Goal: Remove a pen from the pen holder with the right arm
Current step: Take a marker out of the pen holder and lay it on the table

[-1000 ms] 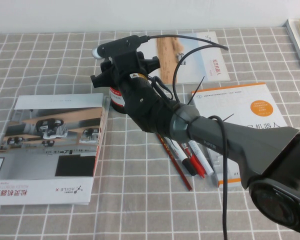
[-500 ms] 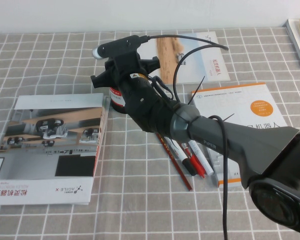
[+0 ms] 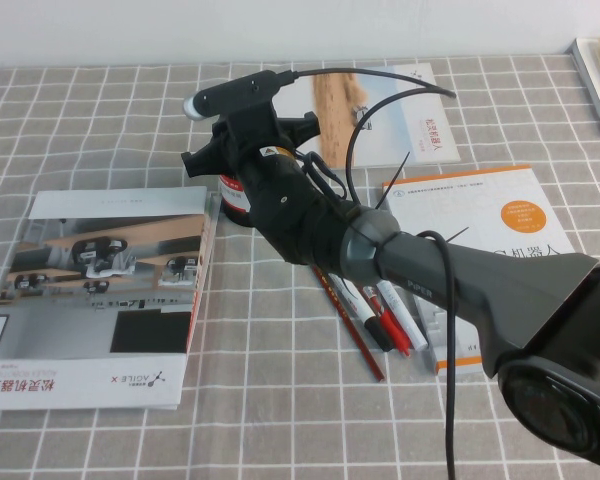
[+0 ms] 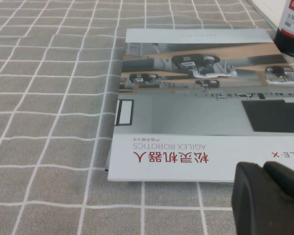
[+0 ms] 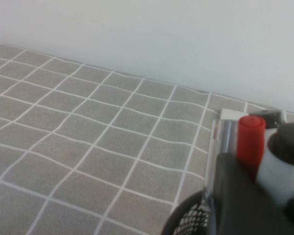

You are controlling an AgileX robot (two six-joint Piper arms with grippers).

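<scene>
Soft, even light fills the table (image 3: 280,420); shadows are weak. The print on the brochure (image 3: 100,300) at the left is sharp. Close to the right wrist camera, the red pen cap (image 5: 250,137) looks blurred.

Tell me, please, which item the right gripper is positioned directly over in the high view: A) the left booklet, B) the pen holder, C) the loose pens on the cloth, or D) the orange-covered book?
B: the right gripper sits right over the pen holder, next to a red-capped pen, while the left gripper hangs apart near the left booklet's edge.
</scene>
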